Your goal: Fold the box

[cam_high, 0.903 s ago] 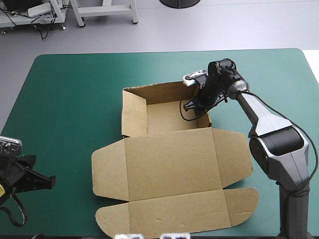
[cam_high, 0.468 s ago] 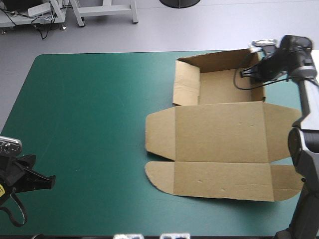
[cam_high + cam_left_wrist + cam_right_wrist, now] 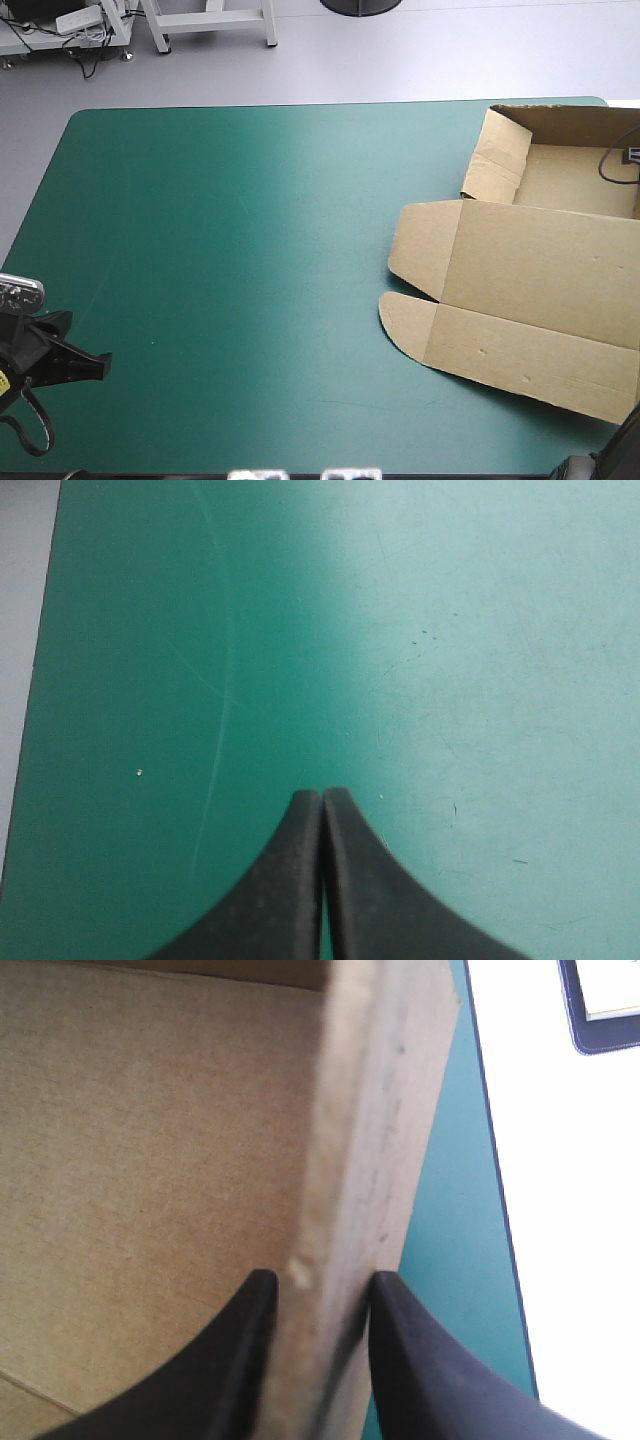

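The brown box [image 3: 540, 270] lies at the table's right side, partly running past the right edge of the high view. Its tray part [image 3: 575, 175] with raised walls is at the far right, and the flat lid with its rounded flaps points toward the near edge. In the right wrist view my right gripper [image 3: 318, 1278] is shut on the box's side wall [image 3: 375, 1110], one finger inside over the tray floor [image 3: 150, 1160] and one outside. My left gripper [image 3: 95, 365] rests at the near left corner, shut and empty, its tips [image 3: 322, 795] over bare cover.
The teal-green cover [image 3: 250, 250] stretches bare from the box to the left arm. Just outside the held wall runs the table's right edge [image 3: 440, 1260], with white floor and a dark-rimmed object [image 3: 600, 1000] beyond it.
The right gripper has dragged the box from the table's middle far to the right and slightly away, turning it a little. The right arm has mostly left the high view. The left arm stayed put.
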